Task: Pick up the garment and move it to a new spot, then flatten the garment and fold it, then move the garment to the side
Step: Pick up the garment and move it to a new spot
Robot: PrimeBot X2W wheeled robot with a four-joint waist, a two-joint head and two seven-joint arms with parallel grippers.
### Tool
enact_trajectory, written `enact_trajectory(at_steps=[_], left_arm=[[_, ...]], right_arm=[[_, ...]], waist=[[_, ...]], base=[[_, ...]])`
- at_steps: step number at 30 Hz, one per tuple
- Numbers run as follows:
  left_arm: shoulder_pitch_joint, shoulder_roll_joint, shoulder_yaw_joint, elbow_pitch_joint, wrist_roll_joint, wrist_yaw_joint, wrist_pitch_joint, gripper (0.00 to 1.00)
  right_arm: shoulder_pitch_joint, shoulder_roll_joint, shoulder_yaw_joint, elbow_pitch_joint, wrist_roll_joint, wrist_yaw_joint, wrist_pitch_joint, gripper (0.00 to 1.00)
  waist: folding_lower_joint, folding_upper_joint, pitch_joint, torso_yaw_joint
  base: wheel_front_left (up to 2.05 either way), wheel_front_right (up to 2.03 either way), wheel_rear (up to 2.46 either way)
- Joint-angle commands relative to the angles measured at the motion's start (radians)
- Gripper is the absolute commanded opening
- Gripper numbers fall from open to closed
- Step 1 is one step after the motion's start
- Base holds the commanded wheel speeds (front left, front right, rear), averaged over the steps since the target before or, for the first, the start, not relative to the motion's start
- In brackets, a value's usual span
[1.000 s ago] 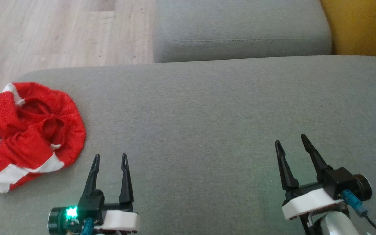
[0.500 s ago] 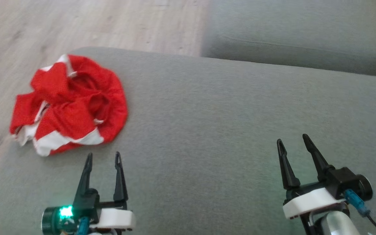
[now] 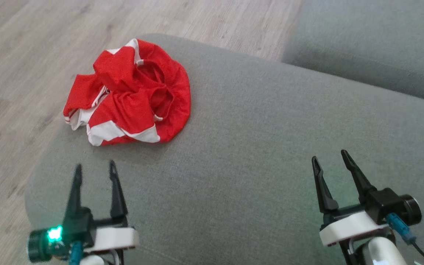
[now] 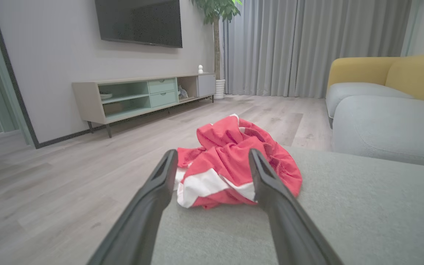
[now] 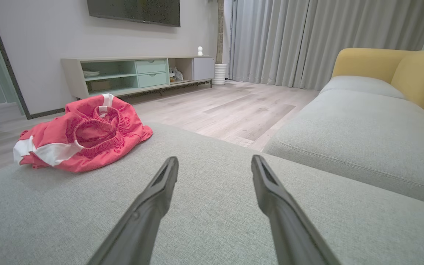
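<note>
Lying crumpled near the far left corner of the grey cushion point(image 3: 271, 147), the red-and-white garment point(image 3: 131, 94) is touched by neither gripper. The left gripper point(image 3: 95, 164) hovers near it, jaws wide apart, holding nothing. The right gripper point(image 3: 328, 155) stands well apart, likewise spread and empty.

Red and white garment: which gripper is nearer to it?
Left. The left gripper sits just short of the garment, fingers open toward it; the right gripper is far across the cushion.
</note>
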Motion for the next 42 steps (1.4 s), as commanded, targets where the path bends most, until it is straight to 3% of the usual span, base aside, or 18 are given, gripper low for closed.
enact_trajectory(at_steps=[1, 6, 9, 12, 20, 30, 31, 32, 37, 42], left_arm=[[-0.062, 0.007, 0.037, -0.044, 0.008, 0.005, -0.010, 1.00], [-0.185, 0.036, 0.073, -0.115, 0.042, 0.008, -0.010, 1.00], [-0.301, 0.061, 0.082, -0.101, 0.043, -0.014, -0.010, 1.00], [-0.460, 0.108, 0.076, -0.011, 0.054, -0.053, 0.034, 1.00], [-0.880, 0.196, 0.084, 0.331, 0.026, -0.144, 0.300, 1.00], [-1.051, 0.282, 0.089, 0.705, 0.004, -0.213, 0.500, 0.99], [-1.059, 0.290, 0.088, 0.720, 0.006, -0.211, 0.490, 0.70], [-1.066, 0.298, 0.085, 0.729, 0.011, -0.207, 0.470, 0.00], [-1.113, 0.320, 0.092, 0.721, 0.007, -0.197, 0.330, 0.00], [-1.142, 0.322, 0.069, 0.621, 0.010, -0.225, 0.228, 0.00]], right_arm=[[-0.041, -0.009, 0.014, -0.035, -0.010, -0.001, -0.011, 1.00], [-0.083, -0.009, -0.007, -0.049, -0.075, -0.001, -0.011, 1.00], [-0.101, -0.017, -0.025, -0.058, -0.113, -0.001, -0.011, 1.00], [-0.124, -0.049, -0.029, -0.073, -0.133, -0.001, -0.011, 1.00], [-0.207, -0.138, -0.028, -0.121, -0.140, -0.001, -0.011, 1.00], [-0.235, -0.153, -0.043, -0.142, -0.126, -0.001, -0.011, 1.00], [-0.237, -0.152, -0.046, -0.143, -0.124, -0.001, -0.011, 1.00], [-0.240, -0.151, -0.049, -0.144, -0.123, -0.001, -0.011, 1.00], [-0.250, -0.122, -0.043, -0.132, -0.116, -0.001, -0.011, 1.00], [-0.242, -0.076, -0.033, -0.108, -0.105, -0.001, -0.011, 1.00]], waist=[[0.0002, -0.0001, 0.033, 0.005], [0.0002, -0.0001, 0.131, 0.004], [0.0002, -0.0001, 0.195, 0.003], [0.0002, -0.0001, 0.267, -0.006], [0.0002, -0.0001, 0.443, -0.073], [0.0002, -0.0001, 0.528, -0.152], [0.0002, -0.0001, 0.533, -0.156], [0.0002, -0.0001, 0.537, -0.159], [0.0002, -0.0001, 0.512, -0.174], [0.0002, -0.0001, 0.426, -0.200]], base=[[0.00, 0.00, 0.00], [0.00, 0.00, 0.00], [0.00, 0.00, 0.00], [0.00, 0.00, 0.00], [0.00, 0.00, 0.00], [0.00, 0.00, 0.00], [0.00, 0.00, 0.00], [0.00, 0.00, 0.00], [0.00, 0.00, 0.00], [0.00, 0.00, 0.00]])
